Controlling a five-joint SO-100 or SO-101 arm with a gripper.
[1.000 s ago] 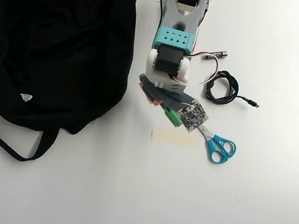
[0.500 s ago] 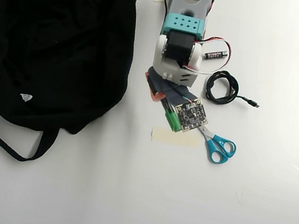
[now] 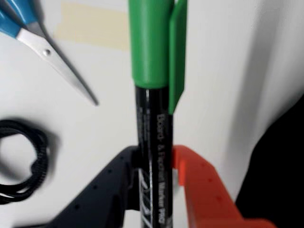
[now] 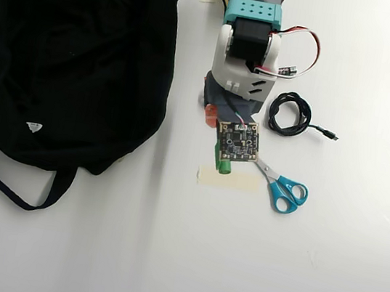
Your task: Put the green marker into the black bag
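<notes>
Between the black and orange fingers of the claw stands the green marker, its dark barrel with white print pinched on both sides — the claw is clamped on it. In the wrist view the bright green cap and its clip point away toward the far edge, past a strip of pale tape on the white desk. The fingers sit low on the barrel, well short of the cap.

In the overhead view only the marker's green cap end shows, poking out from under the small circuit board on the arm's wrist, right at the top edge of the tape strip. An orange finger shows at the left of the wrist.

Just right of the cap lie the blue-handled scissors, blades pointing up-left toward the claw. Farther up on the right is a coiled black cable, near the arm but apart from it.

The black bag fills the left side of the overhead view — a white triangular label low on its front, straps trailing toward the bottom left. It lies apart from the claw and marker, with bare desk between them.
</notes>
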